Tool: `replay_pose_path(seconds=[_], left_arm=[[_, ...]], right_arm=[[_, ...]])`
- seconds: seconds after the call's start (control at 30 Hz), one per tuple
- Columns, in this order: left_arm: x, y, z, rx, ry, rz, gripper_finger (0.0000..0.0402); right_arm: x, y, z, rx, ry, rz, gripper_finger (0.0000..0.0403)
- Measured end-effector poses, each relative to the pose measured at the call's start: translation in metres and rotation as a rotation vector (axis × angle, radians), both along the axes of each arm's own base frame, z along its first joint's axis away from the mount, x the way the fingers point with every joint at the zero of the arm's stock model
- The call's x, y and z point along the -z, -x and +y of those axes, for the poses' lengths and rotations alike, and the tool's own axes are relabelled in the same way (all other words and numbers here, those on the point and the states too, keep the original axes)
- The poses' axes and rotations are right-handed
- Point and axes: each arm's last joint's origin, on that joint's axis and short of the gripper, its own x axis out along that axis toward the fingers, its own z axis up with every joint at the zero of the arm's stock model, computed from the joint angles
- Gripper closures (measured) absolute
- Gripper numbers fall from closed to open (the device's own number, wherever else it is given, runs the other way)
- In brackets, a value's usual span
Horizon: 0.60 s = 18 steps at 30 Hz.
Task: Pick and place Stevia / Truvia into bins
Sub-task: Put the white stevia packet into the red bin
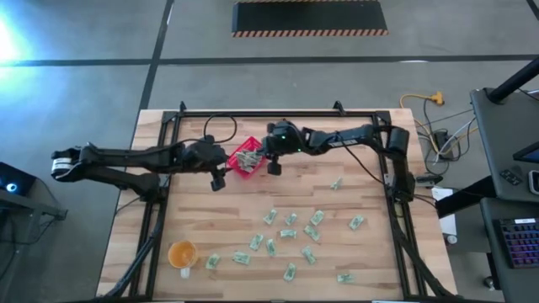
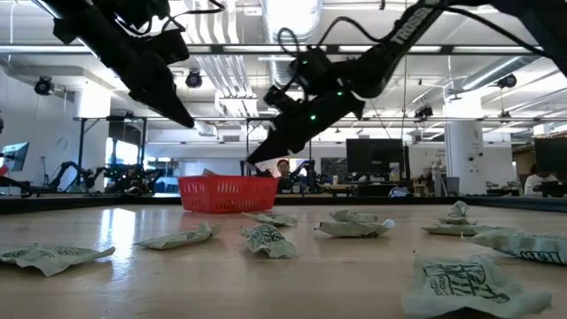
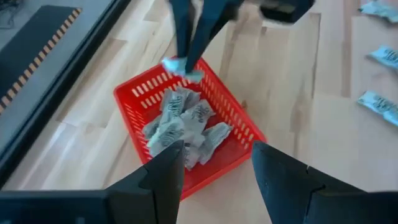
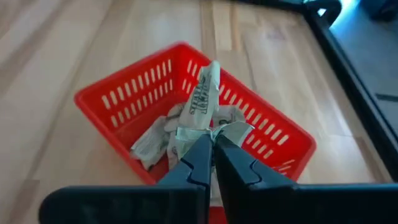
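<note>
The red basket [image 1: 242,160] stands at the table's far middle and holds several Stevia packets [image 3: 180,127]. My right gripper [image 4: 212,144] hangs over the basket, shut on one pale green and white packet [image 4: 202,96]. It also shows in the left wrist view [image 3: 188,57]. My left gripper [image 3: 214,168] is open just left of and nearer than the basket, above the table, touching nothing. More packets [image 1: 290,231] lie flat over the near half of the table. My right gripper pinches the middle of the packet [image 4: 198,132] between its two fingertips. The fingers slant down from the table's right side. The packet sticks out on both sides of the fingertips, crumpled, clear of the basket's walls and above the packets lying inside.
An orange cup [image 1: 182,252] stands near the front left corner. A black frame rail [image 1: 278,114] runs along the table's far edge just behind the basket. Bare wood lies between the basket and the scattered packets.
</note>
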Motion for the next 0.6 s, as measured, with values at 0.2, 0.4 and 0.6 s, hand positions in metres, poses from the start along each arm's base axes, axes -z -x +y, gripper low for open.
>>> replay_pose_path(seconds=[0.2, 0.4, 0.6], left_arm=[[0.001, -0.001, -0.009, 0.026, 0.031, -0.001, 0.0230], [0.001, -0.001, -0.015, 0.046, 0.043, -0.003, 0.0230], [0.003, -0.002, -0.023, 0.141, 0.114, 0.007, 0.0230]], right_arm=[[-0.001, -0.009, -0.002, -0.036, -0.008, 0.089, 0.0348], [-0.005, -0.007, -0.003, -0.037, 0.002, 0.085, 0.0276], [-0.021, 0.001, -0.003, -0.038, -0.001, 0.121, 0.0233]])
